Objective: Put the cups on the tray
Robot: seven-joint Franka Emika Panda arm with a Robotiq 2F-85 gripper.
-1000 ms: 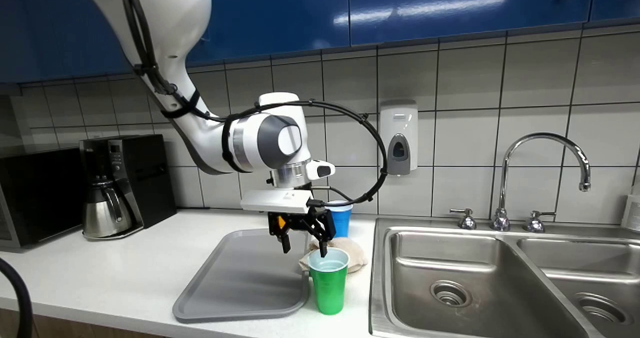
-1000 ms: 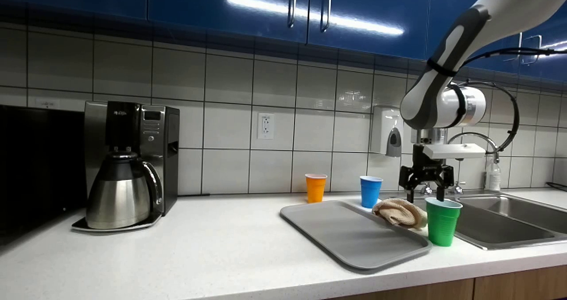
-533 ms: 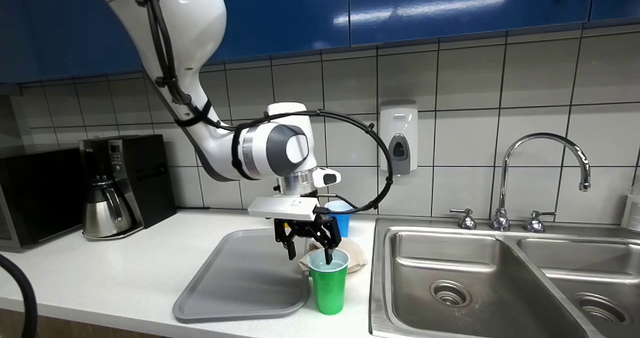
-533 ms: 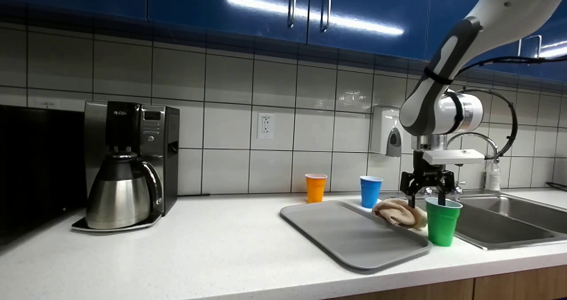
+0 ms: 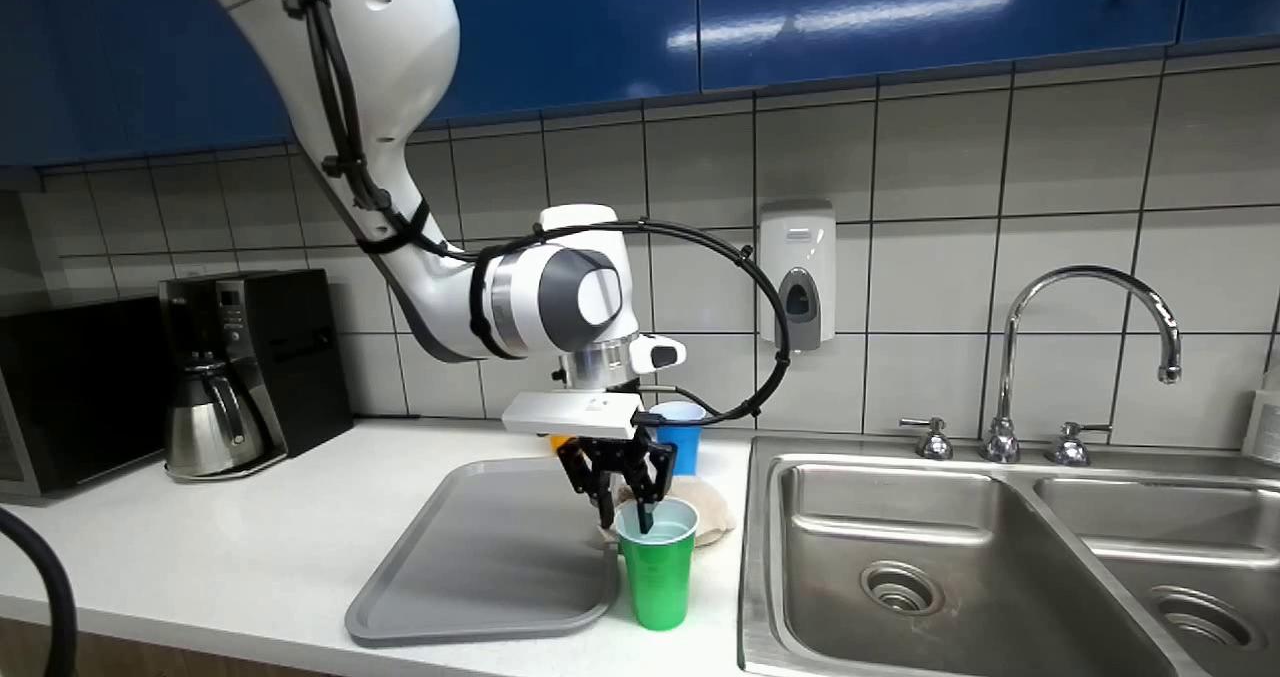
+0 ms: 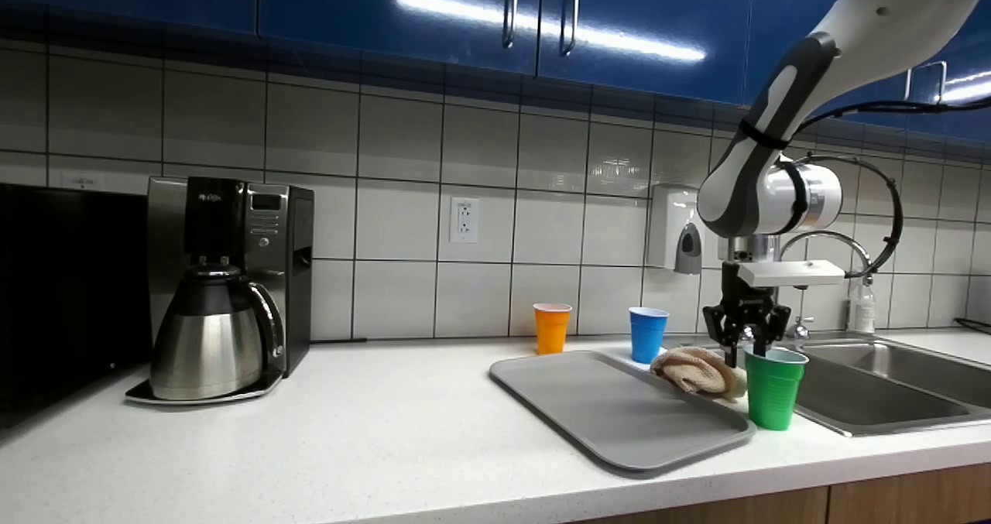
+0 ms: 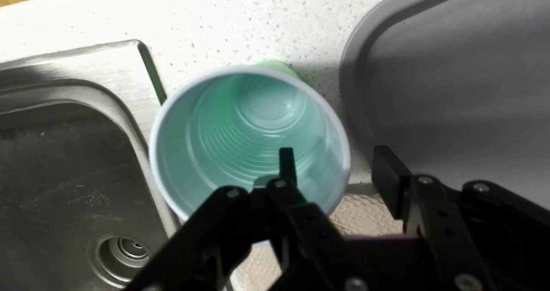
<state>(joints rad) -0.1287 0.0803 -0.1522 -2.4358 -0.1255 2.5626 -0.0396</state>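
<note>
Jaws draw inward, still parted, astride green cup (image 6: 775, 394) wall; no cup on tray (image 6: 619, 408); blue cup (image 6: 647, 338), orange cup (image 6: 551, 330) also left.

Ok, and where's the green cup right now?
In an exterior view, the green cup stands on the counter between the tray to its left and the sink to its right, tan cloth behind it. One finger of the claw is inside its rim.
</note>
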